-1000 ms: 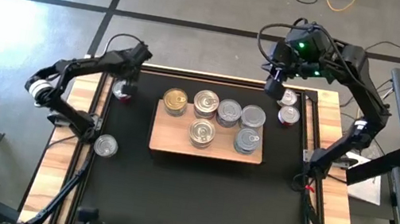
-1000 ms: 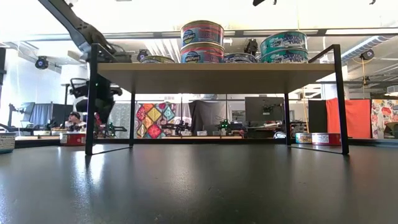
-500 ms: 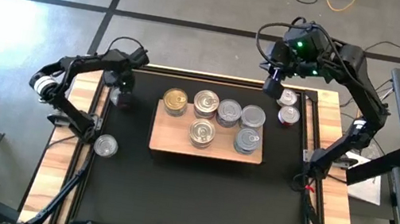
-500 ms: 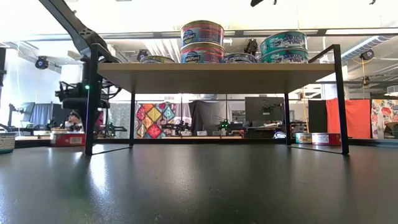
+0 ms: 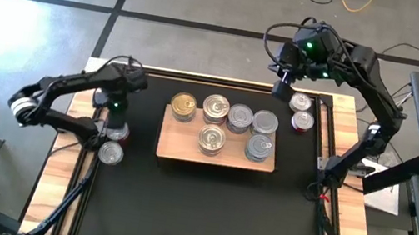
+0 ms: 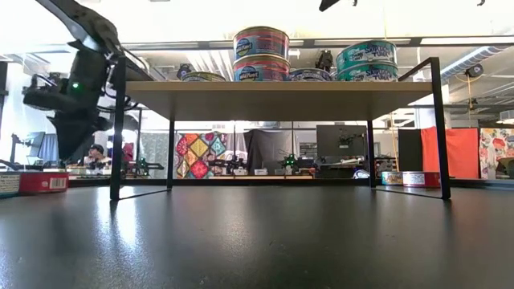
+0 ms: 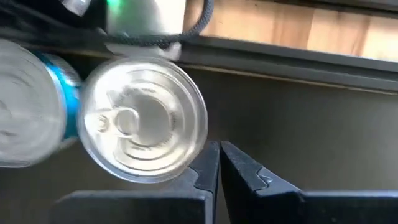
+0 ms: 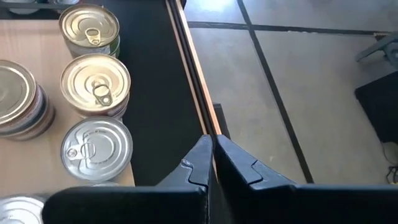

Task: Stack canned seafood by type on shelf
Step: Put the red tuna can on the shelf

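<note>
The shelf (image 5: 180, 145) is a pale wood board on black legs (image 6: 281, 90), carrying several tins, some stacked in twos (image 6: 261, 54). At the mat's left side a red-labelled tin (image 5: 117, 132) stands upright, just beyond a silver tin (image 5: 111, 153). My left gripper (image 5: 114, 116) points down beside the red-labelled tin, shut. My right gripper (image 5: 281, 91) hangs high over the far right corner, shut with nothing in it (image 8: 211, 149). My left gripper (image 7: 219, 163) comes from above, pointing down. The outer side of one shut finger (image 7: 205, 171) lies against the rim (image 7: 189, 158) of the tin's silver lid. The tin stands upright on the black mat, its lid up.
Two more tins (image 5: 301, 112) stand on the mat at the far right, one with a red label. The blue-sided silver tin (image 7: 31, 106) lies close beside the pushed one. The table's wooden rim and black rail (image 5: 91, 145) run along the left.
My left gripper has gone toward the table's near edge along the left side and still points down. The red-labelled tin has slid with it along the mat, from the far left corner to just beside the silver tin.
</note>
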